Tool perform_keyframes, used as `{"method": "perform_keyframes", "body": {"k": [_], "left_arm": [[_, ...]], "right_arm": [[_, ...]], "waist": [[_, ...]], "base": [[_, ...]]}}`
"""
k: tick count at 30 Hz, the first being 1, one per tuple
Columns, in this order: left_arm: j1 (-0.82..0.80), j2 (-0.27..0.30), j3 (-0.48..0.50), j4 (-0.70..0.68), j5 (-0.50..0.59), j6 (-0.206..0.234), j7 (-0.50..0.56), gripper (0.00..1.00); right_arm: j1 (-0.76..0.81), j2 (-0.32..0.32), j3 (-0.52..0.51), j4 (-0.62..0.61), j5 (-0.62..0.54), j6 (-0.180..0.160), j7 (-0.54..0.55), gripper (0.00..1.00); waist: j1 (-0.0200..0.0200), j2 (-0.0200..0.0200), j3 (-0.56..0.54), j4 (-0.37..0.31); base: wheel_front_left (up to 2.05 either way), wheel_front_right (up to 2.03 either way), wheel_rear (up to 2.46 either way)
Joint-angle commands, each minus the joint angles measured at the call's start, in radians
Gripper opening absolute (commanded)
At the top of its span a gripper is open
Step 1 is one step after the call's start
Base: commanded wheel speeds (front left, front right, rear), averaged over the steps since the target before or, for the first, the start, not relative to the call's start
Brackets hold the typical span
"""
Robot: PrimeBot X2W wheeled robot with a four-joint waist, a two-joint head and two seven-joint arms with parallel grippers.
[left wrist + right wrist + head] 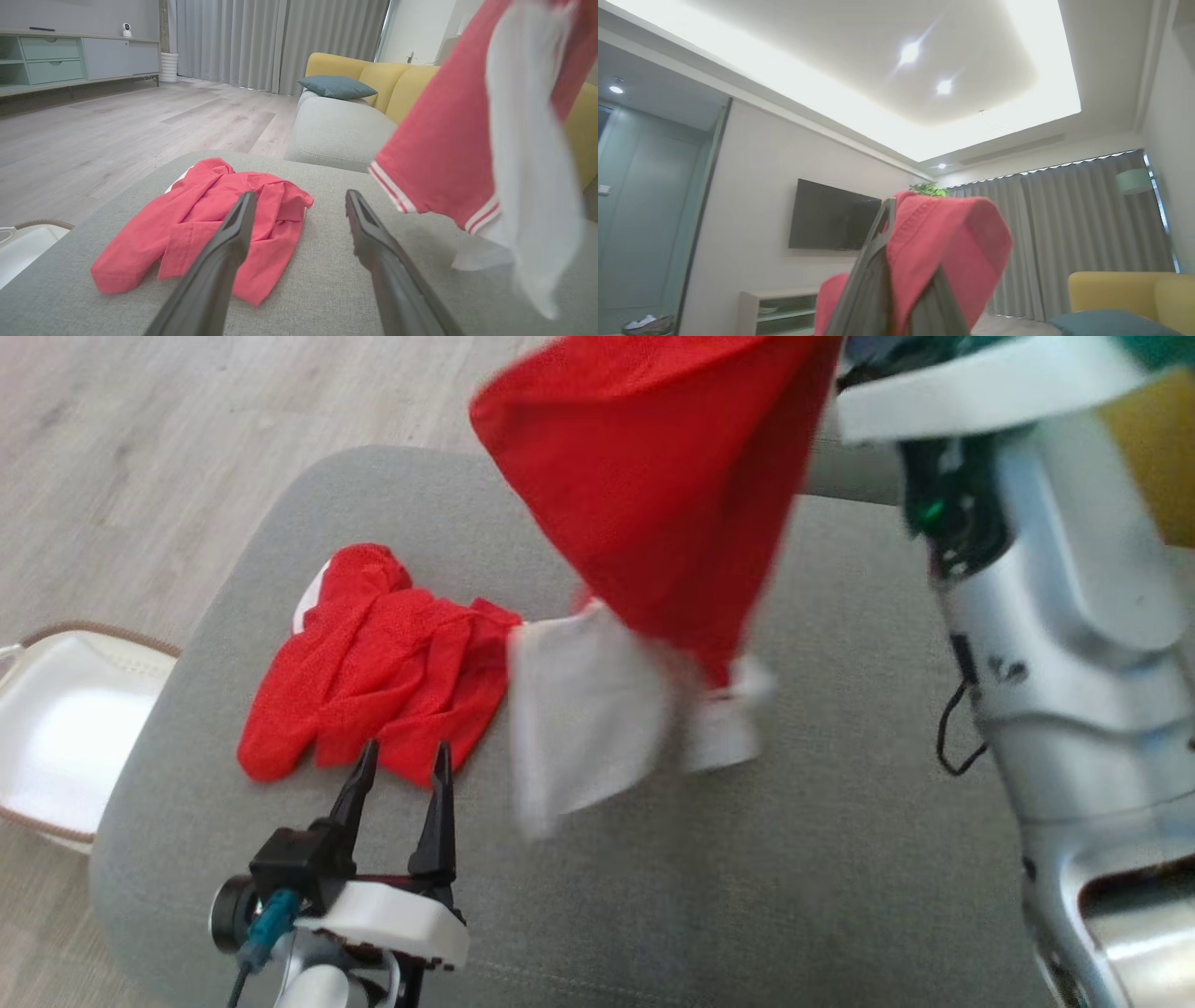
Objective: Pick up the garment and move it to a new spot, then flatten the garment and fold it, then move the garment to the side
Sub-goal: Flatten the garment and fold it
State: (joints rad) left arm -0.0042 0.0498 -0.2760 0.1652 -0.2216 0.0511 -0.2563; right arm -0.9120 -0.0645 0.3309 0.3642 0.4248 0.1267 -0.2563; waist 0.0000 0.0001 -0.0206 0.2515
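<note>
The left gripper [404,751] is spread wide beside a crumpled red cloth [373,663] on the grey ottoman [840,849]. Higher up, the right gripper [901,270] pinches the red-and-white garment [653,476] (it dangles). Best to carry it slowly to a bare spot.

Matt red cloth garment [653,495], coarse grey woven ottoman [840,859], wood-grain floor [121,457], glossy silver forearm [1074,616].

A home living room: a yellow sofa [373,77] with a teal cushion [337,87], long grey curtains [261,42], a flat television [833,215] on the wall above a low cabinet [780,303], pale wood floor [117,135], a recessed ceiling [859,51] with cove lighting, and a grey upholstered ottoman [794,877] in the foreground.
</note>
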Motion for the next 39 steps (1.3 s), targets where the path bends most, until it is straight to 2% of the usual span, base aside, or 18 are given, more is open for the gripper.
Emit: {"method": "perform_keyframes", "body": {"k": [1,7,10,15,22,24,28,32,35,39], "left_arm": [[-0.034,0.001,0.032,-0.041,-0.005,0.010,-0.005,1.00],[-0.045,0.001,0.045,-0.070,-0.013,0.016,-0.005,1.00],[-0.063,0.001,0.052,-0.078,-0.014,0.012,-0.005,1.00],[-0.101,0.001,0.051,-0.079,-0.014,0.000,-0.005,1.00],[-0.138,0.001,0.046,-0.073,-0.013,-0.010,-0.005,1.00],[-0.145,0.001,0.044,-0.070,-0.013,-0.013,-0.005,1.00],[-0.147,0.001,0.045,-0.063,-0.015,-0.013,-0.006,1.00],[-0.144,0.000,0.047,-0.059,-0.017,-0.011,-0.006,1.00],[-0.134,0.000,0.050,-0.059,-0.017,-0.007,-0.006,1.00],[-0.119,0.000,0.055,-0.063,-0.016,-0.002,-0.006,1.00]], "right_arm": [[-0.040,0.014,-0.029,0.002,-0.029,0.004,-0.005,0.00],[0.001,0.011,-0.180,0.110,-0.158,0.004,0.042,0.00],[0.053,-0.035,-0.273,0.153,-0.207,0.004,0.112,0.00],[0.135,-0.144,-0.351,0.245,-0.316,0.004,0.185,0.00],[0.145,-0.196,-0.480,0.355,-0.482,0.004,0.191,0.00],[0.135,-0.193,-0.569,0.378,-0.580,0.004,0.191,1.00],[0.129,-0.156,-0.644,0.369,-0.680,0.004,0.163,1.00],[0.134,-0.118,-0.675,0.348,-0.731,0.004,0.129,1.00],[0.149,-0.076,-0.671,0.318,-0.764,0.004,0.089,1.00],[0.183,-0.025,-0.639,0.263,-0.751,0.004,0.045,1.00]], "waist": [[0.0000,-0.0001,0.004,-0.016],[0.0000,-0.0001,0.067,-0.090],[0.0000,-0.0001,0.104,-0.128],[0.0000,-0.0001,0.157,-0.175],[0.0000,-0.0001,0.197,-0.196],[0.0000,-0.0001,0.202,-0.193],[0.0000,-0.0001,0.195,-0.186],[0.0000,-0.0001,0.178,-0.180],[0.0000,-0.0001,0.154,-0.178],[0.0000,-0.0001,0.115,-0.180]], "base": [[0.00,0.00,0.00],[0.00,0.00,0.00],[0.00,0.00,0.00],[0.00,0.00,0.00],[0.00,0.00,0.00],[0.00,0.00,0.00],[0.00,0.00,0.00],[0.00,0.00,0.00],[0.00,0.00,0.00],[0.00,0.00,0.00]]}}
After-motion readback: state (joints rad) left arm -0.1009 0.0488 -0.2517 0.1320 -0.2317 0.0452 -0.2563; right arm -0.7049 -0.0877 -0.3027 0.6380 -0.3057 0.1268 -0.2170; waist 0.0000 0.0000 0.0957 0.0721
